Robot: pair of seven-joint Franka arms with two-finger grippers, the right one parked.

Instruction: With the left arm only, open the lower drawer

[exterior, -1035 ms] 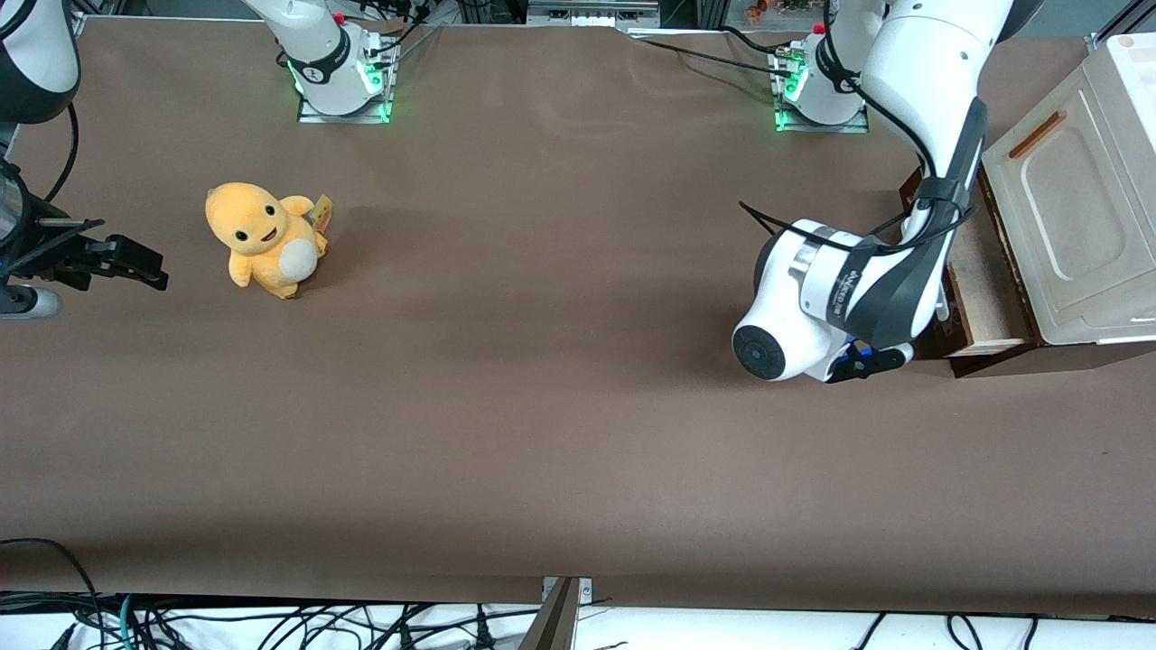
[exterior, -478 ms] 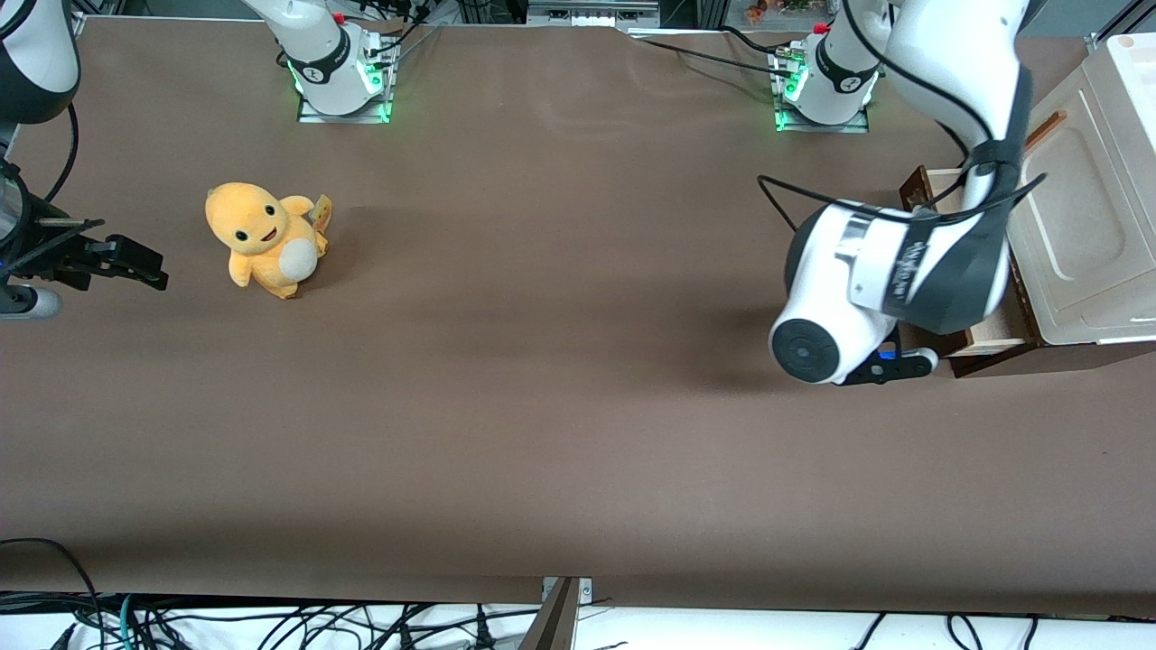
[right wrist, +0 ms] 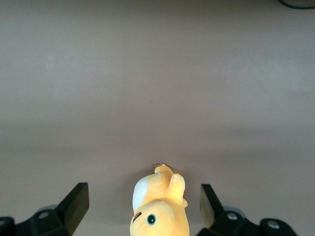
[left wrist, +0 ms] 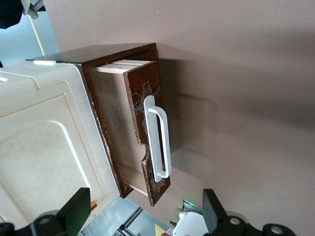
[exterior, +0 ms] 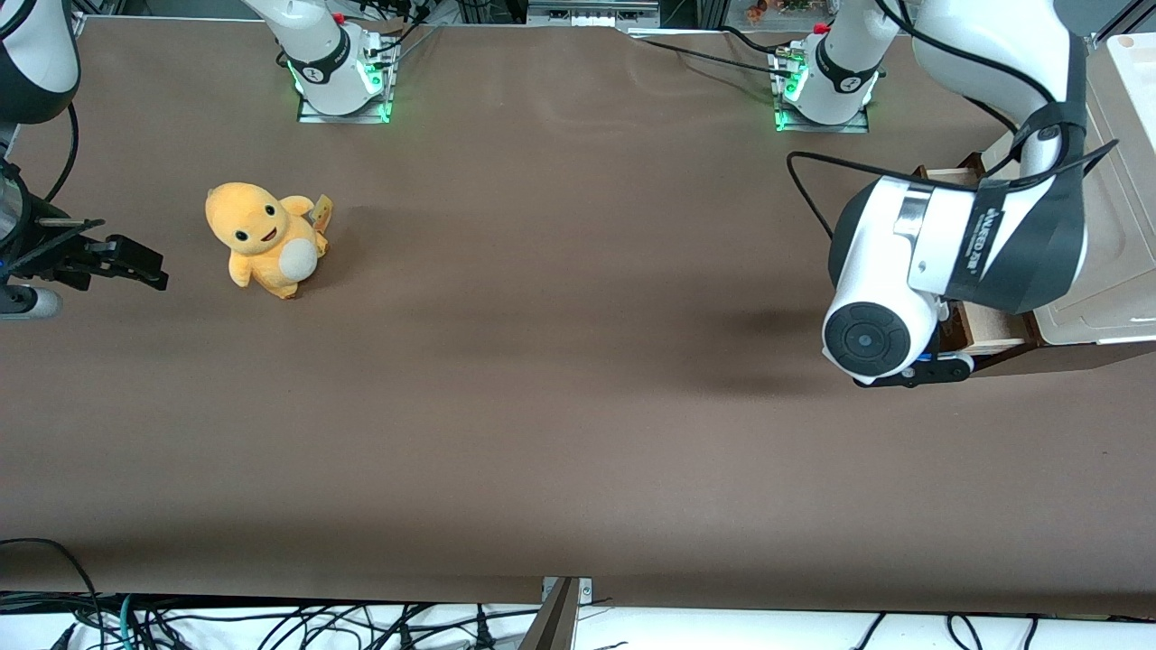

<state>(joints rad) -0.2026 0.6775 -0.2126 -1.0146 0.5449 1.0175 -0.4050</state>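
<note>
One yellow plush toy sits on the brown table toward the parked arm's end, well apart from the work and no part of it.

Toward the working arm's end, the left arm hangs over the cabinet corner. Its gripper is raised in front of the lower drawer, a little nearer the front camera. In the wrist view the gripper has its jaws spread wide with nothing between them, and the fingers touch neither the drawer nor its handle.

The lower drawer stands partly pulled out of its dark wooden case, beneath the cream panel. It looks rigid and light: thin pale boards with a chipped dark front. It would probably slide with a modest, straight pull, though wood on wood may bind if it is dragged at an angle.

The best hold is the white bar handle, taken near its middle, where the gap under the bar leaves room for a finger. The smooth bar could slip under a loose pinch.

As for contents, the visible part of the drawer's pale inside shows nothing. The portion under the cream panel is hidden.
</note>
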